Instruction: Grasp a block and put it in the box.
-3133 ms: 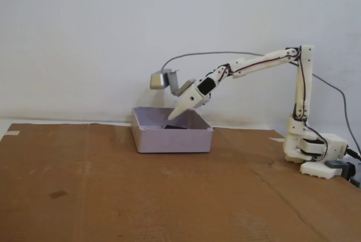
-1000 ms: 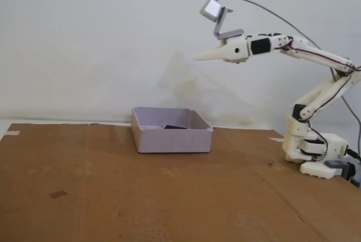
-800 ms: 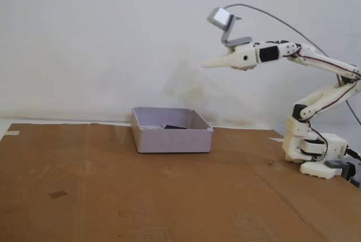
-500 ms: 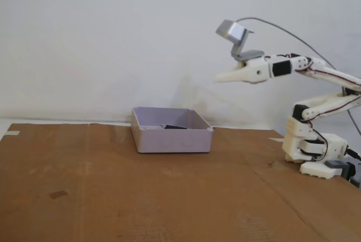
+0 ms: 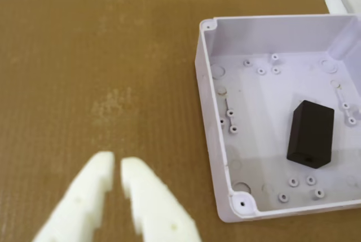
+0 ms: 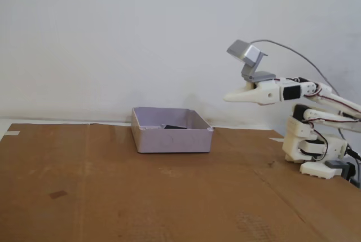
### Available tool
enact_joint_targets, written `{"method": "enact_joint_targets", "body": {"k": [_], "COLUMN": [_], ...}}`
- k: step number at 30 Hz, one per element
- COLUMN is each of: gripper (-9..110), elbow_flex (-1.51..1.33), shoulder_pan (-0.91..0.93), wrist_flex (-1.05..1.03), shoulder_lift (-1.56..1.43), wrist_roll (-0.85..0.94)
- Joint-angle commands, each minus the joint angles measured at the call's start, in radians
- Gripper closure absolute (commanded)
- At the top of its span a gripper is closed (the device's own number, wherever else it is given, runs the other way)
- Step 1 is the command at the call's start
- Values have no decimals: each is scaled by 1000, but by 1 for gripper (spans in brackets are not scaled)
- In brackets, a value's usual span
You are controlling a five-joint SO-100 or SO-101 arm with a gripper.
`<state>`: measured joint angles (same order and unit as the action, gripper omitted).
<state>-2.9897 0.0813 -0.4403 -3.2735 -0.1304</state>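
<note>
The pale lilac box (image 6: 172,140) stands on the brown cardboard at centre. In the wrist view the box (image 5: 262,112) fills the right side, and the small black block (image 5: 311,133) lies on its floor, towards the right. From the side, only the top of the block (image 6: 175,126) shows over the rim. My gripper (image 6: 227,97) hangs in the air to the right of the box and well above it, pointing left. In the wrist view the gripper (image 5: 117,163) is shut with nothing between its white fingers, over bare cardboard left of the box.
The arm's white base (image 6: 313,152) sits at the right edge of the cardboard, with a grey camera housing (image 6: 246,55) and cable above the wrist. A small dark mark (image 6: 56,194) lies on the cardboard front left. A white wall stands close behind.
The arm left the box, where the block stayed, rose high, then folded back towards its base; over the last second the gripper dropped and moved right.
</note>
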Motion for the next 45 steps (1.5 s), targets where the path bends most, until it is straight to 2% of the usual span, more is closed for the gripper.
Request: {"method": "enact_joint_targets", "body": {"k": [1, 25, 45], "gripper": [102, 102, 102], "elbow_flex": [-20, -156, -156], "shoulder_pan": [-20, -91, -92], "wrist_flex": [17, -12, -568], "shoulder_lift": [-130, -120, -127], "wrist_roll": [6, 6, 5]}}
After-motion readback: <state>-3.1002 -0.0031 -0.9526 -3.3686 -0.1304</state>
